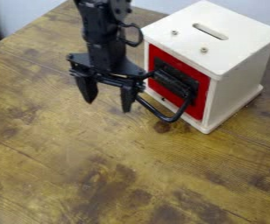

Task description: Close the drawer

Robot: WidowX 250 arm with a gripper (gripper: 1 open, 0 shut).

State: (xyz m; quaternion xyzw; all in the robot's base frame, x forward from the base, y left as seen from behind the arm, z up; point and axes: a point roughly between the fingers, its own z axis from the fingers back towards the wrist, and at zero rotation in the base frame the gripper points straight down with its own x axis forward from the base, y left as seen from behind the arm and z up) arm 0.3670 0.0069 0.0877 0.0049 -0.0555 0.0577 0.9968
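**Drawer unit and hand on table**

Table [67,175]: worn wood, beneath the hand.
Cream casing [225,52]: right of the hand, slotted top.
Drawer [173,77]: red front, set in the casing just right of the hand; black loop handle [161,108] reaches toward it.
Hand [106,94]: pointing down, fingers spread, grasping nothing.

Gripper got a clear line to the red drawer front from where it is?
Probably yes. The open gripper hangs just left of the drawer, nothing between them except the drawer's own black handle sticking out.
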